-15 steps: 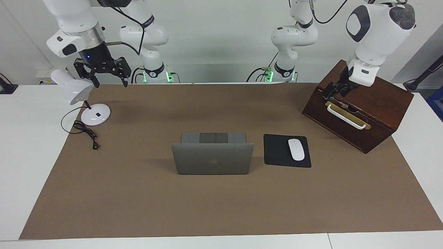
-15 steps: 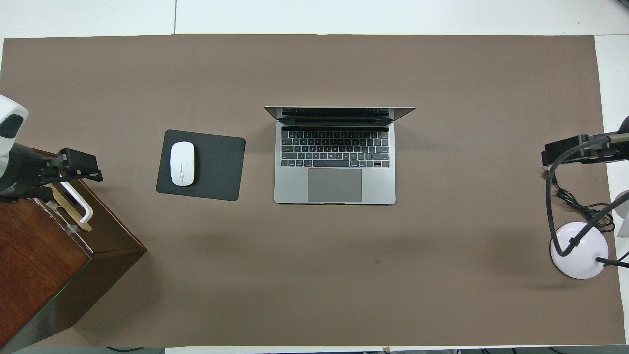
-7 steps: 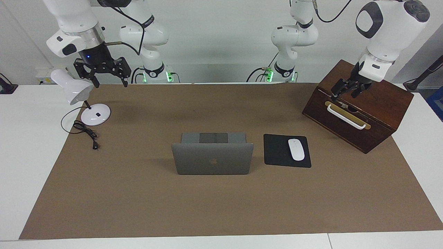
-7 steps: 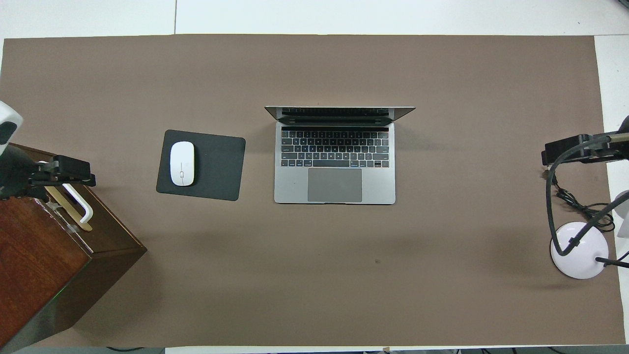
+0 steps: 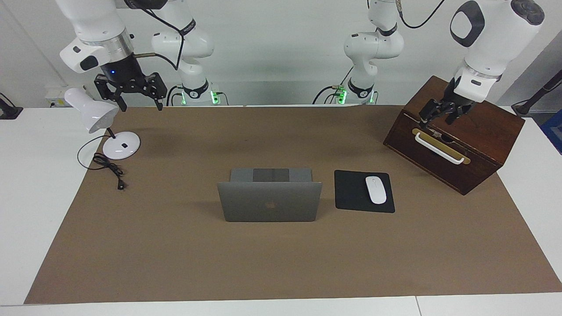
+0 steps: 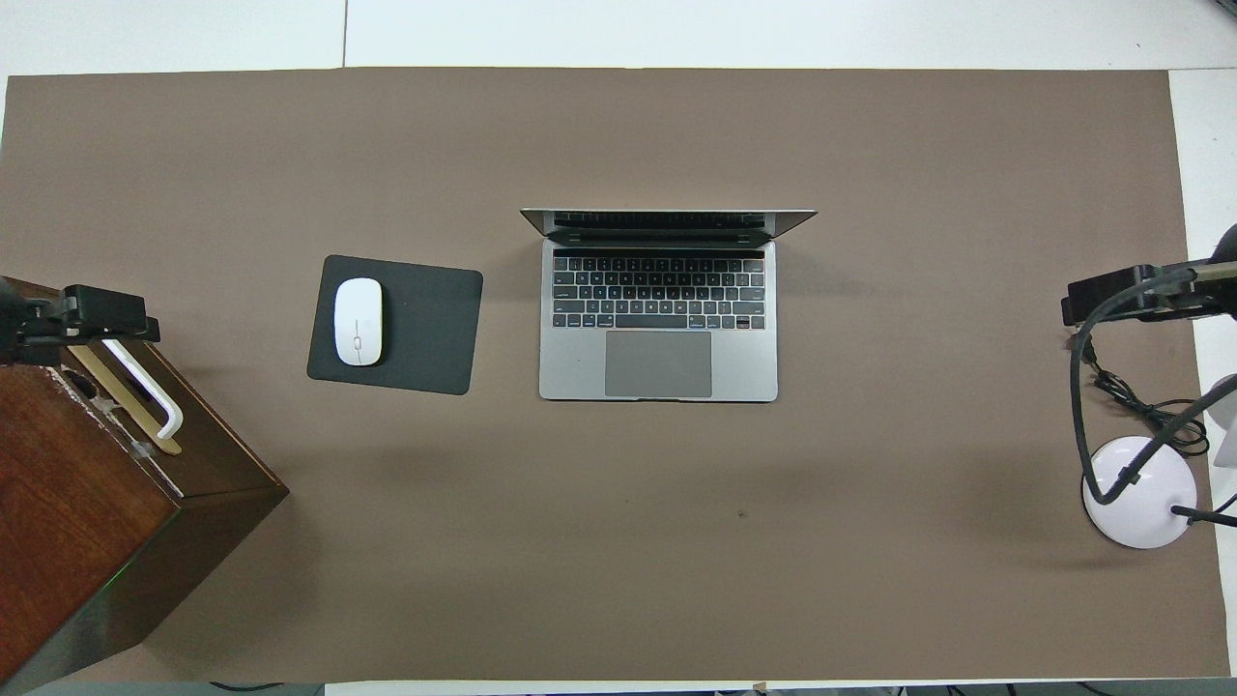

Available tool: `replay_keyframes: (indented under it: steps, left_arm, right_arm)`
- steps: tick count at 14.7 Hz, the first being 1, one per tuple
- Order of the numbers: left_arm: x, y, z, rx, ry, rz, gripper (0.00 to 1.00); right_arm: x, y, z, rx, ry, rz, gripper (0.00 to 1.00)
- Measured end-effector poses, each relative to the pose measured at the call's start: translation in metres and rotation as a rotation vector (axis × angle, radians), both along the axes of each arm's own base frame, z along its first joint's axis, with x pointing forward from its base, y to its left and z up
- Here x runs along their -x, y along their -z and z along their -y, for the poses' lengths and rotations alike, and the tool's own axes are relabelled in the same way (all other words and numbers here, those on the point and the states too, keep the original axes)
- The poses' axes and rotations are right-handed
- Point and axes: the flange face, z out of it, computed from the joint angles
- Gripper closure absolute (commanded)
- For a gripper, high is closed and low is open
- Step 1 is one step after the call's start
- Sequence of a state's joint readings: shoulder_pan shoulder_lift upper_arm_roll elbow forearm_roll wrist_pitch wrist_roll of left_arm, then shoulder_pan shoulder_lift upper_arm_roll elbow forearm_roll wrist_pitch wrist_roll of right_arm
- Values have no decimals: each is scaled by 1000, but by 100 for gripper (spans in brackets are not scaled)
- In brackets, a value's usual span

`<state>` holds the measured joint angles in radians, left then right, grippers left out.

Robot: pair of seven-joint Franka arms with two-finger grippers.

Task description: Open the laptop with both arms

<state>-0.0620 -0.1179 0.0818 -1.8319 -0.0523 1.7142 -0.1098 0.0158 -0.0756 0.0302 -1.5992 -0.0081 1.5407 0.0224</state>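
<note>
**Two grippers up at the table ends, laptop standing open mid-table**

I am noting things from the robots' edge outward. Nearest them, at the left arm's end, the wooden box (image 5: 456,131) is sitting askew, its white handle (image 5: 439,148) facing the table's middle. I am seeing the left gripper (image 5: 434,115) hovering over the box's top edge just above that handle, fingers spread apart and holding nothing. At the right arm's end, the right gripper (image 5: 138,103) is hanging in the air over the mat's corner beside the white lamp (image 5: 99,120), fingers likewise apart and empty.

Farther out, the laptop (image 6: 662,309) is resting mid-table on the brown mat (image 6: 618,561), lid (image 5: 270,202) raised about upright, keyboard facing the robots. Beside it, toward the left arm's end, the black mouse pad (image 6: 420,329) is carrying a white mouse (image 6: 358,321).
</note>
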Motion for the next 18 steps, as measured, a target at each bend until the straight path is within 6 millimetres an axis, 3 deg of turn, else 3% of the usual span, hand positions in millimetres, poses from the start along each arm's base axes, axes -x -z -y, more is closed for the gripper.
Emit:
replay_keyframes:
  steps: [4, 9, 18]
  left_arm:
    - [0, -7, -1, 0, -1, 9, 0]
    - [-15, -20, -1, -4, -1, 26, 0]
    - [-25, -17, 2, -9, 40, 24, 0]
  right_arm:
    - [0, 0, -5, 0, -9, 0, 0]
    - [0, 0, -5, 0, -9, 0, 0]
    - [0, 0, -2, 0, -3, 0, 0]
